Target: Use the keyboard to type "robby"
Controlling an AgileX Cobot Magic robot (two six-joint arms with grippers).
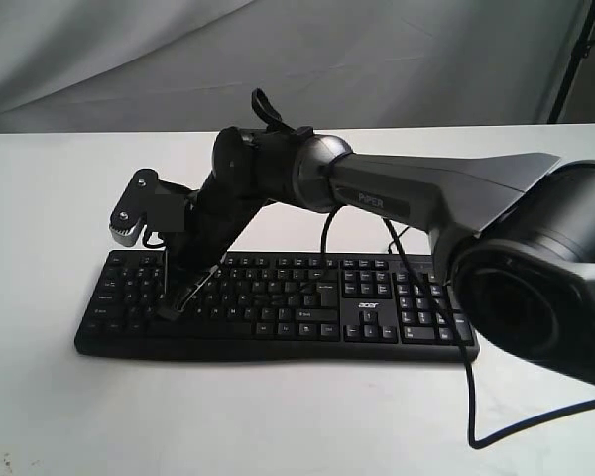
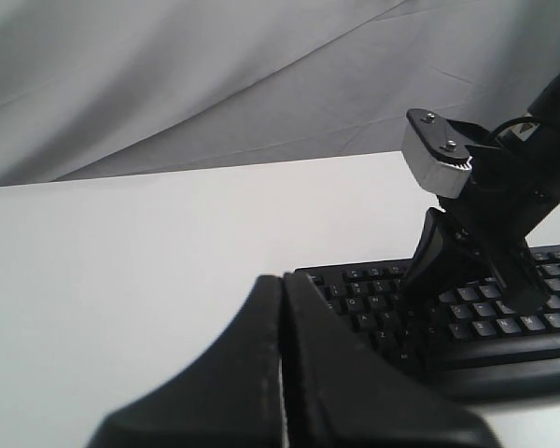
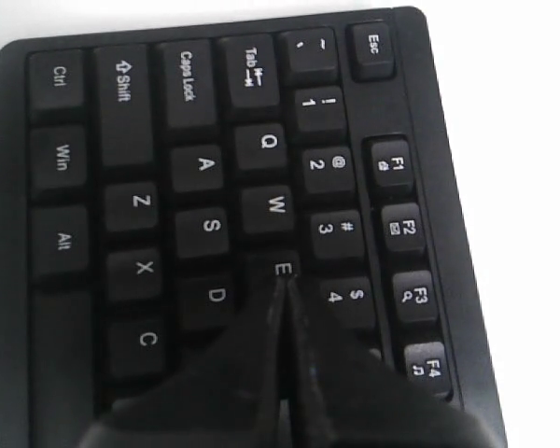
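Note:
The black keyboard [image 1: 307, 307] lies across the white table, its acer logo [image 1: 366, 305] right of middle. My right gripper [image 1: 169, 312] reaches over from the right and points down at the left letter keys. In the right wrist view it [image 3: 282, 280] is shut and empty, its tip at the edge of the E key [image 3: 282, 269], just above or touching the keys [image 3: 205, 168]. My left gripper [image 2: 282, 278] is shut and empty beyond the keyboard's [image 2: 504, 327] left end, above bare table. The exterior view does not show it.
A thin black cable [image 1: 471, 397] hangs from the right arm toward the front. The right arm's bulky body [image 1: 535, 288] fills the right foreground. A grey cloth [image 1: 278, 50] hangs behind the table, and a black stand leg [image 1: 575, 50] is at the far right.

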